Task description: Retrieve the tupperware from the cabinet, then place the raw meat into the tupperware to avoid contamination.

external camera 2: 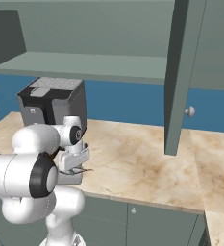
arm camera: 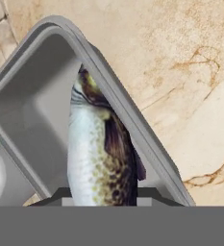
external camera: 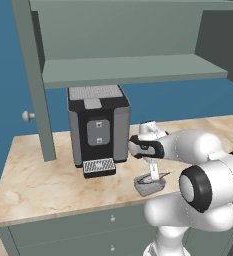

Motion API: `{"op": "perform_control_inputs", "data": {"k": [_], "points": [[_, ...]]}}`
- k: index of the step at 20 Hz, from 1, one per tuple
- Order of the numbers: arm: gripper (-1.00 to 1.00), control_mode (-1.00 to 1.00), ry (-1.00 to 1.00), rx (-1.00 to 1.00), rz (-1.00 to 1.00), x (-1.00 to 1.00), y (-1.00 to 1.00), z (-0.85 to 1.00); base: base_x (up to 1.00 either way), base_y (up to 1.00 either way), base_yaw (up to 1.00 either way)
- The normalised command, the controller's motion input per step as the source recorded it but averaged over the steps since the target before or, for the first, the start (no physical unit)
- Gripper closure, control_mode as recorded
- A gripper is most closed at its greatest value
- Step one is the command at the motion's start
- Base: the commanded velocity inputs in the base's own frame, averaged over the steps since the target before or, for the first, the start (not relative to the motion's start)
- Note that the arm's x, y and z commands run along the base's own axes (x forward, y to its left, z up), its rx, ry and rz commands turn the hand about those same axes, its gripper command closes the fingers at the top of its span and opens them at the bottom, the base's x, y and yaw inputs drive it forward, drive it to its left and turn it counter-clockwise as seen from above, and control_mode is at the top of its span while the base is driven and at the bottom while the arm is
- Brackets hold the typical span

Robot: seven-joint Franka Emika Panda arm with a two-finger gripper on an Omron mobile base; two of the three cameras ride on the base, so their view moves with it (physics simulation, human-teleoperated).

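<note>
pincer [external camera: 153, 176] grips fish [arm camera: 101, 153] over tupperware [arm camera: 31, 105]; coffee machine [external camera: 98, 125] beside

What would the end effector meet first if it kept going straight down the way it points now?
Probably the floor of the shallow grey translucent tupperware on the marble counter. The end effector, shut on the slender speckled fish, points into it; the fish's lower end would touch first, though depth is unclear.
</note>
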Motion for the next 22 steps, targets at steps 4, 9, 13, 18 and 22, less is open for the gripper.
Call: {"op": "perform_control_inputs", "data": {"k": [4,9,13,18,22], "points": [[1.0,-1.0,0.0,-0.01,0.0,-0.03,-0.05,-0.14,0.0,0.0,0.0],[1.0,-1.0,0.0,0.0,0.0,0.0,-0.01,-0.14,0.0,0.0,0.0],[1.0,-1.0,0.0,0.0,0.0,0.0,0.0,-0.08,0.0,0.0,0.0],[-1.0,-1.0,0.0,0.0,0.0,0.0,0.0,-0.05,0.0,0.0,0.0],[-1.0,-1.0,0.0,0.0,0.0,0.0,0.0,-0.04,0.0,0.0,0.0]]}}
